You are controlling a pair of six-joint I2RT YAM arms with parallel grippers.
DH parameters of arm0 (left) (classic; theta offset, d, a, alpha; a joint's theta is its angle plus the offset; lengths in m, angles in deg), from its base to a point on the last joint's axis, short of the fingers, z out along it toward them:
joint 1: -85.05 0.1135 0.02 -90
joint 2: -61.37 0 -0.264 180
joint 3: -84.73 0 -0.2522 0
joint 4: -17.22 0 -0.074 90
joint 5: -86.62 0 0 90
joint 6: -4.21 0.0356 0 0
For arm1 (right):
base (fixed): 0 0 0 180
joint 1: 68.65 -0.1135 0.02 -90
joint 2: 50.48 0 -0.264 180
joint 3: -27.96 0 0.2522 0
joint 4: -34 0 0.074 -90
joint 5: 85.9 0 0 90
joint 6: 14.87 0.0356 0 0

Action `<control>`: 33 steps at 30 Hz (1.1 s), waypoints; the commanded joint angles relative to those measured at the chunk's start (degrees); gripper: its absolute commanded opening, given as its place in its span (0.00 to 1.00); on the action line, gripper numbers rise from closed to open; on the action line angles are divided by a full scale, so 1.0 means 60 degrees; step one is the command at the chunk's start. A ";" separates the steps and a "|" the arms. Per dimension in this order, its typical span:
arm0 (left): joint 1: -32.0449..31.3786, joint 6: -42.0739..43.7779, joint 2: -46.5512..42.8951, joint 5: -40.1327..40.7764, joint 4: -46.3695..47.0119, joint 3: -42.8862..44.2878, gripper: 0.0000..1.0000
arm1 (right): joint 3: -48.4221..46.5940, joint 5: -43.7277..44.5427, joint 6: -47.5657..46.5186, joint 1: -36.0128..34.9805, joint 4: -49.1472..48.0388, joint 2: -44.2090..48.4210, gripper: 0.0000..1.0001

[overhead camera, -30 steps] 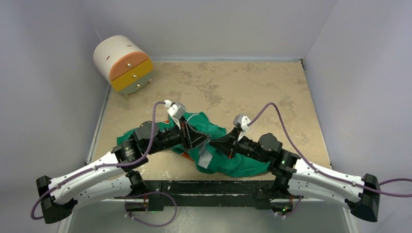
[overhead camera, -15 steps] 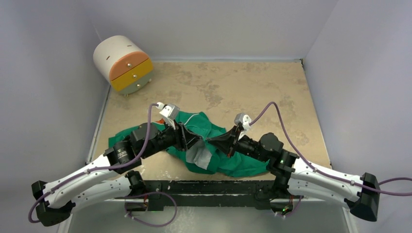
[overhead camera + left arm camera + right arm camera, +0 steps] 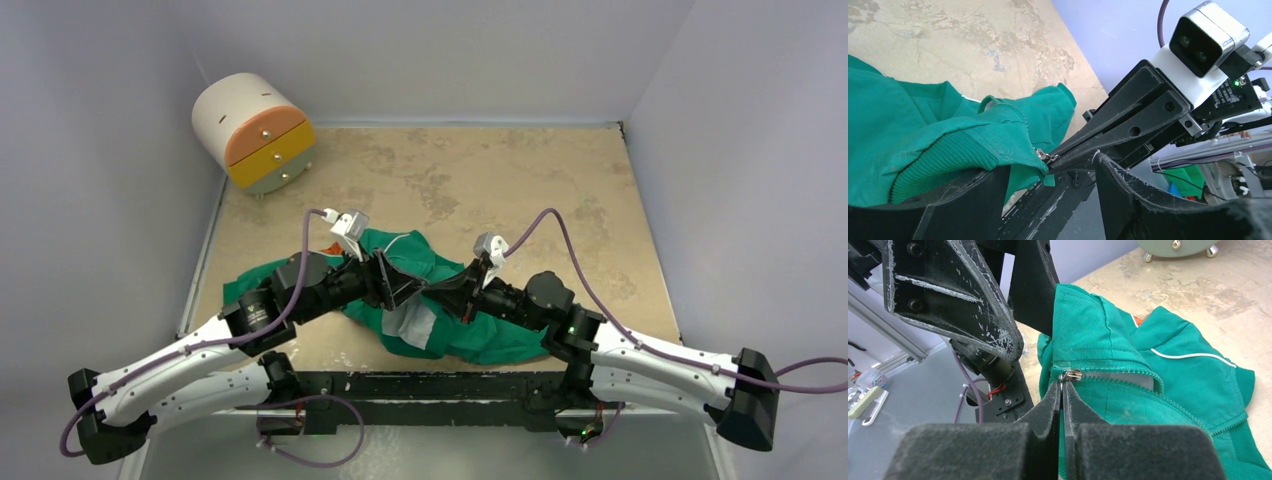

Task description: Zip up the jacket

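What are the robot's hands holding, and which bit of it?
The right gripper pinches the zipper pull of the jacket. The left gripper is open and clamps nothing.

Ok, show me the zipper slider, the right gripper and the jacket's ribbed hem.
zipper slider (image 3: 1071, 375): right wrist view, on its metal body.
right gripper (image 3: 1062, 387): right wrist view, midway between the tips of its fingers, shut just below the slider.
ribbed hem (image 3: 948, 162): left wrist view, on the knit band.

White arms (image 3: 180, 360) with black joints, purple cables (image 3: 546, 211), scuffed black jaws.
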 commanded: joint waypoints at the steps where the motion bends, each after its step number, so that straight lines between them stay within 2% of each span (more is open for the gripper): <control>1: -0.0042 -0.0815 -0.0179 -0.0002 0.0670 -0.0253 0.62 | -0.0097 -0.0073 -0.0003 0.0016 -0.0757 0.0044 0.00; 12: -0.0042 -0.1341 0.0278 0.0232 0.0742 -0.0364 0.57 | 0.0014 -0.0333 0.0011 0.0024 -0.0939 -0.0005 0.00; 16: -0.0042 -0.1568 0.0375 0.0329 0.0930 -0.0456 0.49 | 0.0071 -0.0397 0.0019 0.0020 -0.1006 -0.0015 0.00; 18: -0.0042 -0.1691 0.0372 0.0448 0.1037 -0.0518 0.42 | 0.0126 -0.0426 0.0039 0.0018 -0.1059 0.0005 0.00; 25: -0.0042 -0.2222 0.0424 0.0672 0.1543 -0.0851 0.31 | 0.0284 -0.0418 0.0081 0.0024 -0.1169 0.0012 0.00; 30: -0.0042 -0.2295 0.0375 0.0850 0.1413 -0.0794 0.30 | 0.0342 -0.0375 0.0070 0.0023 -0.1194 0.0049 0.00; 33: -0.0042 -0.2283 0.0317 0.0933 0.1299 -0.0737 0.22 | 0.0384 -0.0373 0.0094 0.0021 -0.1228 0.0049 0.00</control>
